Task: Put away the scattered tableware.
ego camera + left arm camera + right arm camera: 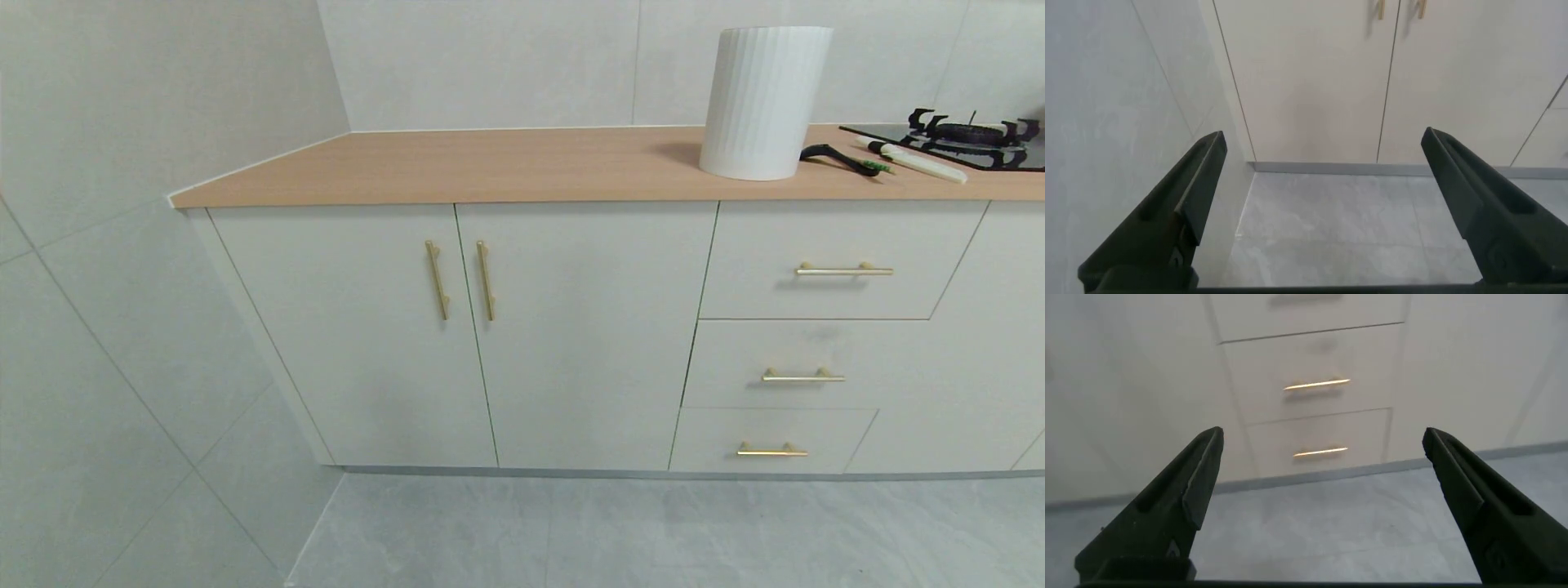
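A tall white ribbed container (763,102) stands on the wooden surface (490,163). Just beside its base, on the side toward the stove (971,135), lie a black-handled tool (841,157) and, a little further from the container, a long white tool (918,162). The drawers (1315,376) are directly below the container, and the right hand (1321,437) faces them with its fingers wide apart. The left hand (1323,140), also spread apart, is low over the floor (1331,220) before the cabinet doors (1315,82).
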Motion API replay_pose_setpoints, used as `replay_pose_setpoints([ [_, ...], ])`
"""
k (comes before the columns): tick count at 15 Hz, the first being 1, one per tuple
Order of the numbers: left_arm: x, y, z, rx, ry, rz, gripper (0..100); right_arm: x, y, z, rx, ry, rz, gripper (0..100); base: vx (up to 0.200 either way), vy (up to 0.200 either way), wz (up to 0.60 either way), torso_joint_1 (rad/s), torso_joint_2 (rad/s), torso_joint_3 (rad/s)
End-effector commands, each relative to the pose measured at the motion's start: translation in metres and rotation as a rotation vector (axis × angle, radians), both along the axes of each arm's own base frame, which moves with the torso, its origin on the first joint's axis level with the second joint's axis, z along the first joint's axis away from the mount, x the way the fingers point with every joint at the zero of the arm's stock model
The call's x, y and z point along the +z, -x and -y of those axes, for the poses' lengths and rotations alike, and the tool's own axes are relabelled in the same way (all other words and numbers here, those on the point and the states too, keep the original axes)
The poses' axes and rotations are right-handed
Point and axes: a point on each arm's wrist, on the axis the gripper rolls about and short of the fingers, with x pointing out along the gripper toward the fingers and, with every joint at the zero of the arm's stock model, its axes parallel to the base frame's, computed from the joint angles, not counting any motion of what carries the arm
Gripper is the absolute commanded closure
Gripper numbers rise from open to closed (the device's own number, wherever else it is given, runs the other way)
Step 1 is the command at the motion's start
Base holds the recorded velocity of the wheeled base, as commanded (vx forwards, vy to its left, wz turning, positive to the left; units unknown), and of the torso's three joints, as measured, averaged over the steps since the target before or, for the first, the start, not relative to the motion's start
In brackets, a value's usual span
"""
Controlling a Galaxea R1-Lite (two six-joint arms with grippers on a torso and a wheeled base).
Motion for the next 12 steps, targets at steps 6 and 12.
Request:
replay_pose_setpoints([
  [6, -0.0003, -0.0001, 0.0, 0.0, 0.013, -0.001, 0, -0.0011, -0.0007, -0.0007, 0.042, 0.064, -0.024, 0, 0.0, 0.0, 0.0, 0.0, 0.0, 0.0],
  [12, -0.0002, -0.0001, 0.0, 0.0, 0.033, 0.002, 0, -0.0012, -0.0005, -0.0007, 0.042, 0.043, -0.019, 0, 0.0, 0.0, 0.0, 0.0, 0.0, 0.0],
])
